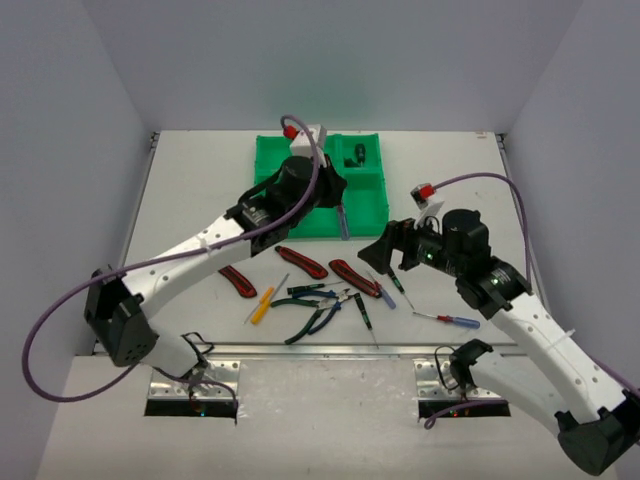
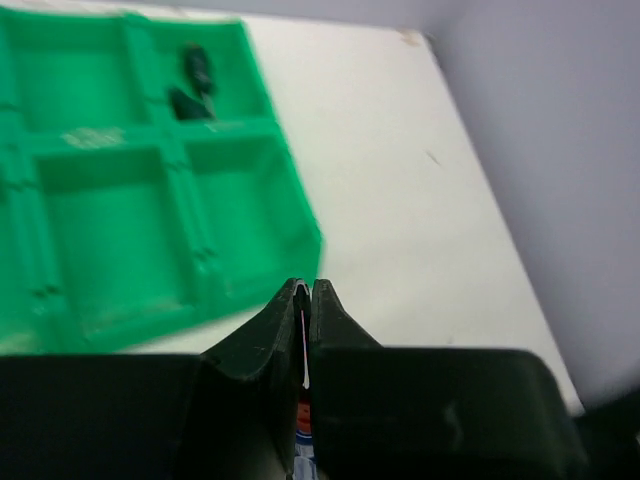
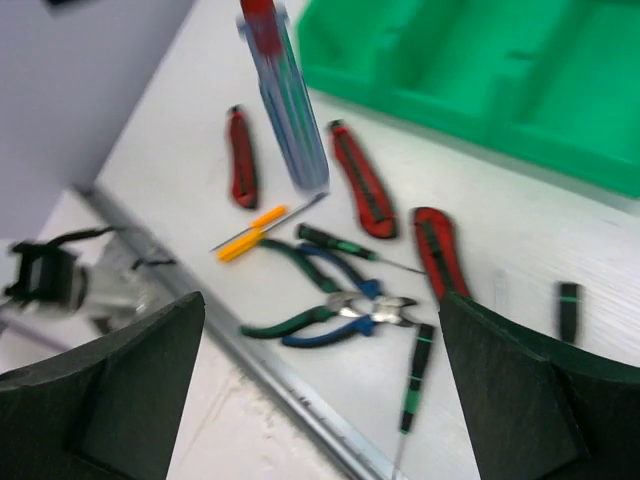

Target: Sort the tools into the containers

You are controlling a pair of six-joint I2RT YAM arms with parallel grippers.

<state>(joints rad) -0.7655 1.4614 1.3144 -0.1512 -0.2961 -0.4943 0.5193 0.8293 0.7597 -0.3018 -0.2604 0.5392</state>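
Transfer step: left tool [image 2: 305, 300] pinching a blue clear-handled, red-capped screwdriver [image 3: 288, 110] at the 5 o'clock corner of the bright green six-compartment plastic tray [image 1: 366, 208]; right tool [image 1: 385, 250] spread, empty; next, likely, carry it toward 12 over a compartment, then release.

Tray [image 1: 368, 208] showing bright green, knives [image 1: 302, 262] showing red with black, held screwdriver [image 3: 290, 110] showing clear blue with red cap, small screwdriver [image 1: 262, 304] glowing yellow-orange, pliers [image 1: 312, 322] wearing green and blue handles.
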